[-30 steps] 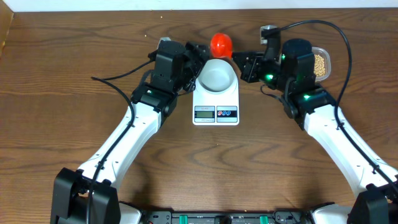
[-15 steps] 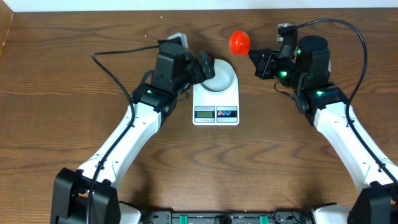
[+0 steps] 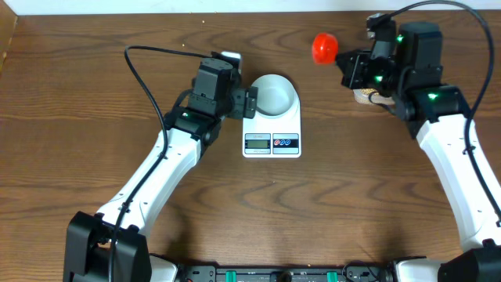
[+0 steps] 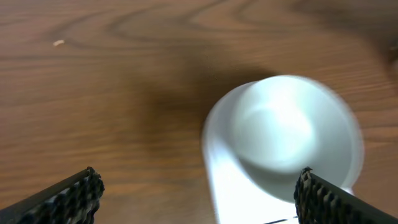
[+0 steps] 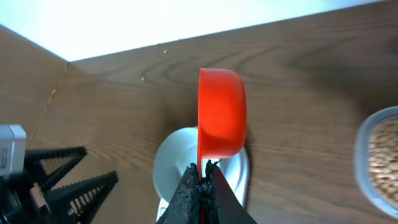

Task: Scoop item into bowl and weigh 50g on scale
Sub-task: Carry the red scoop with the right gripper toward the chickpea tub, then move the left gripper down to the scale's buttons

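The white bowl [image 3: 274, 95] stands on the back of the white scale [image 3: 272, 142] and looks empty. My left gripper [image 3: 250, 103] is open just left of the bowl. In the left wrist view [image 4: 196, 199] its fingers spread wide, with the bowl [image 4: 292, 134] and scale [image 4: 242, 186] ahead to the right. My right gripper [image 3: 347, 64] is shut on the handle of a red scoop [image 3: 325, 47], held up right of the bowl. In the right wrist view [image 5: 202, 177] the scoop [image 5: 221, 118] hangs over the bowl [image 5: 177, 165]. The tan beans [image 5: 382, 155] lie in a clear tub at the right edge.
The clear tub [image 3: 366, 95] is mostly hidden under my right arm at the back right. The table's back edge [image 3: 250, 11] runs just behind the scoop. A black cable [image 3: 149, 78] loops left of the left arm. The scale's display [image 3: 257, 142] faces the front.
My right gripper has carried the red scoop from beside the bowl to the right and back. My left gripper has drawn back left off the bowl's rim.
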Controlling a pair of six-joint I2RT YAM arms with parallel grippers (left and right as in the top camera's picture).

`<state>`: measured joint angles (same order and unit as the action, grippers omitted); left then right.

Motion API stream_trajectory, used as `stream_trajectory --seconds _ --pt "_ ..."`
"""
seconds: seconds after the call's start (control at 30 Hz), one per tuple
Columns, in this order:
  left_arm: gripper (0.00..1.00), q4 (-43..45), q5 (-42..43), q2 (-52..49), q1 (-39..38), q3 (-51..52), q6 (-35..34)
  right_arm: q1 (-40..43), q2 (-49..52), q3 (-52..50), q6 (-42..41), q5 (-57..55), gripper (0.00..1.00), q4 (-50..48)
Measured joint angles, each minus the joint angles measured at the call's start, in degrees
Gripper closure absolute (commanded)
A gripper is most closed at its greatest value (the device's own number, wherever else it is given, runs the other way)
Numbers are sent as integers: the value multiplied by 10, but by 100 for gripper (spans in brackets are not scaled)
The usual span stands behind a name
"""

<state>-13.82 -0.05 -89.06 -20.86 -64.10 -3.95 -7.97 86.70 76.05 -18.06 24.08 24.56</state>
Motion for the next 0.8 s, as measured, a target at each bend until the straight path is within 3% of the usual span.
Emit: stream_trajectory --seconds 0.23,0.47,0.8 --pt "0 -32 -33 0 15 0 6 30 1 1 12 -6 99 19" --pt "0 -63 29 0 15 0 -5 33 1 1 20 -6 99 43" --pt "0 -199 77 4 15 0 -1 33 1 1 35 -8 99 53"
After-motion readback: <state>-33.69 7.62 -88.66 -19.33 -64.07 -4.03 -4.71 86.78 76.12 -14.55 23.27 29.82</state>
